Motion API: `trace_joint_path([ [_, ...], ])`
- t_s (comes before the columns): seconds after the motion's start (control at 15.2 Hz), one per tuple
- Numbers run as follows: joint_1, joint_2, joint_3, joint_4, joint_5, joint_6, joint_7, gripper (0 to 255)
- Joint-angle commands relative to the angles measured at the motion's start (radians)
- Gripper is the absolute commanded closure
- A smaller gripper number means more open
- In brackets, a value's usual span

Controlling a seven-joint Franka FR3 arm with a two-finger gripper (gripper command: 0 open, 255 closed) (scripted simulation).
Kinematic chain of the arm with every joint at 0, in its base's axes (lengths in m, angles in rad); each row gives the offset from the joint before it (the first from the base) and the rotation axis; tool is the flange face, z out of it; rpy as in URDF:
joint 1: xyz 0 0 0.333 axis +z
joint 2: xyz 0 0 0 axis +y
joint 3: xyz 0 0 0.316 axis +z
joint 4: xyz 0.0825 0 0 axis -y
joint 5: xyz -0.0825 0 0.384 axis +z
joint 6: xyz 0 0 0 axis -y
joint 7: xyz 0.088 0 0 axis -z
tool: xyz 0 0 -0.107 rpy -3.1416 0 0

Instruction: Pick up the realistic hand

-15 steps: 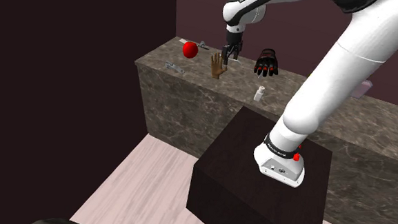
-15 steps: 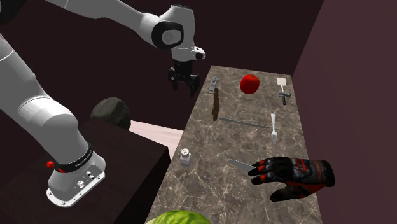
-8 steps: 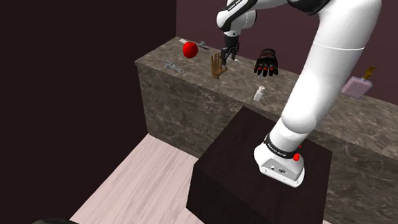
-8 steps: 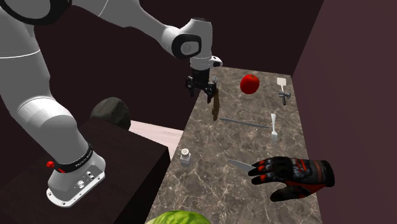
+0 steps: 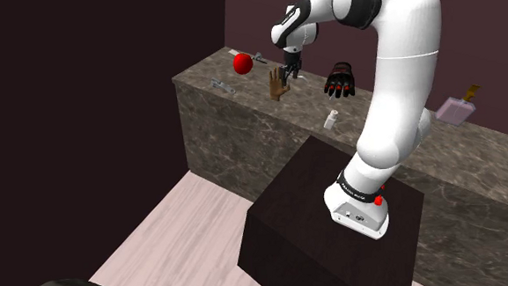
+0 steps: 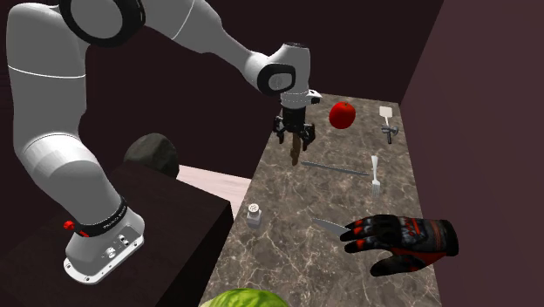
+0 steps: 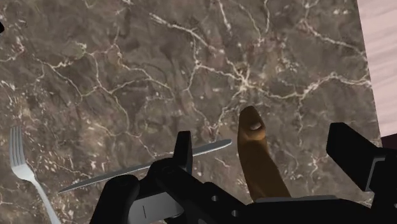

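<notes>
Gripper [image 6: 295, 131] hangs over the realistic hand [image 6: 296, 150], pointing down, its 2 fingers spread wide. In the wrist view they stand on either side of the brown fingertips without touching them, so nothing is held.

The hand stands upright on its wrist on the marbled counter [image 7: 127, 63], close to the counter's edge, where the pale floor [image 7: 382, 63] begins.

Risks from here:
- The hand's footing looks small. If 1 finger meets it before the other as the jaws close, it will likely tip, and a tip toward the near edge could send it off the counter onto the floor.
- The hand looks thin edge-on in the second exterior view and broad with spread fingers in the shoulder view. Closing only on the fingertips may give a poor, slipping hold, so a lower grip on the palm seems safer.
- A long grey utensil [image 7: 114, 175] lies just beside the hand's base, under 1 gripper finger. Going too low there could strike it.

Room is ample above and along the counter. The red ball [image 6: 342, 114] and the fork [image 6: 375, 174] lie apart, and the black-and-red glove [image 6: 401, 237] is well away. The dark wall [image 6: 471, 105] bounds the far side, and the edge by the hand is the tight side.
</notes>
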Motion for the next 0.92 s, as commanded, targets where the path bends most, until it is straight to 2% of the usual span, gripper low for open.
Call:
trace_joint_path([
  [0.0,-0.005,0.018,0.004,-0.006,0.008,0.024,-0.005,0],
  [0.33,-0.012,0.05,0.014,-0.012,0.021,0.061,-0.009,0],
  [0.4,-0.013,0.05,0.013,-0.011,0.021,0.059,-0.01,255],
  [0.86,-0.013,0.05,0.014,-0.011,0.021,0.06,-0.009,255],
])
